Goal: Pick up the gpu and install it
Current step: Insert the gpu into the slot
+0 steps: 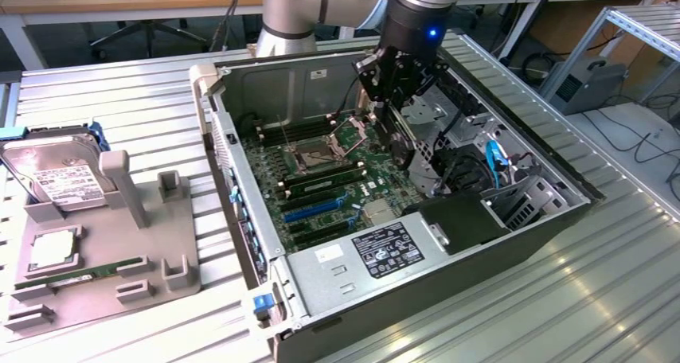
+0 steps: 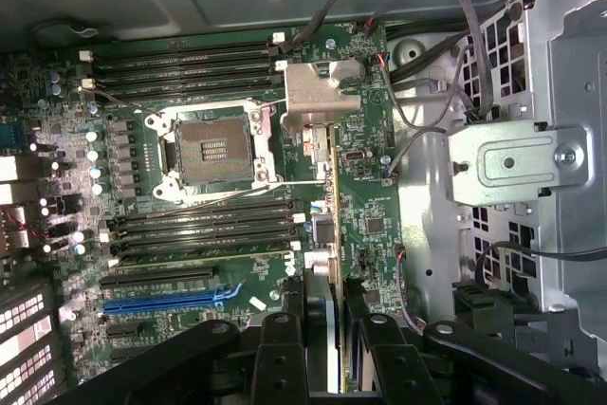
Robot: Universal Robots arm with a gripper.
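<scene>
Item: gpu (image 1: 400,144), thin black card, edge-down. Clamped between the fingers of the pincer (image 1: 396,92), hanging directly beneath it, over motherboard (image 1: 318,168) inside open computer case (image 1: 351,275), mid-table (image 1: 117,100).

The exterior view is looking down from well above the claw (image 1: 397,128), taking in the whole computer case (image 1: 447,307). The wrist view is looking past the claw (image 2: 327,353), close over the motherboard (image 2: 370,225) (image 1: 367,160) both are sharing.
</scene>
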